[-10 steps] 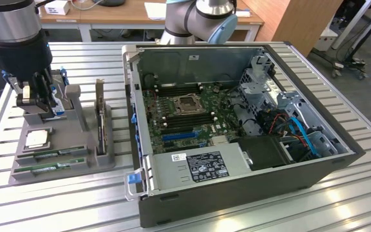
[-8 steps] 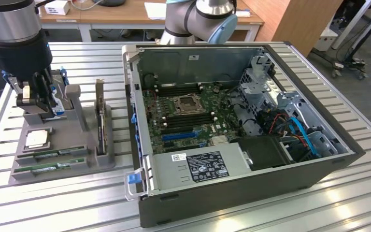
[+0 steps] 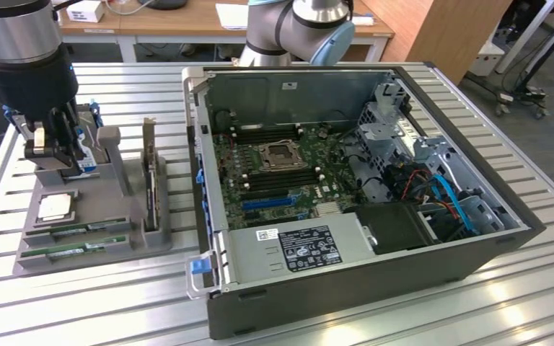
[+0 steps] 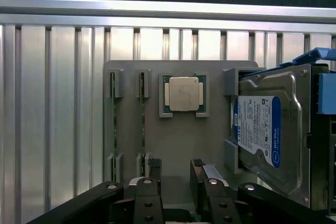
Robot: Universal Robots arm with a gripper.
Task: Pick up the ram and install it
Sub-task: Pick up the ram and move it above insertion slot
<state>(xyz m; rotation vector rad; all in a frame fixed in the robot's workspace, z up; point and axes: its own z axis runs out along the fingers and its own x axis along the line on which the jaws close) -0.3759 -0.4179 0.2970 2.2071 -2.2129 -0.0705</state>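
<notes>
The gripper [image 4: 176, 169] sits closest to the wrist camera. Its two fingers [image 4: 154, 165] stand apart with nothing between them, and the grey tray [image 4: 178, 140] shows through the gap. It holds nothing.

In the exterior view the gripper [image 3: 58, 162] hangs at the far left, above the back of the tray [image 3: 27, 263] and in front of the drive [image 3: 89, 164], which stands on edge. Whether it touches the drive is unclear.

The ram [image 3: 73, 249] lies at the near end of the tray as two green sticks on edge in parallel slots, both still seated. In the wrist view the ram [image 4: 114, 124] appears as two thin lines, and one fingertip is near the end of the inner stick.

A CPU [image 3: 55, 207] rests flat just behind the sticks, between them and the drive [image 4: 268, 129]. A dark card [image 3: 150, 173] stands upright along the tray's right side.

Right of the tray is the open case [image 3: 354, 288], lying on the slatted table [image 3: 94, 303]. Inside are the motherboard [image 3: 277, 173], a power supply [image 3: 296, 249] at the near wall, and blue cables [image 3: 450, 198] at the far right.
</notes>
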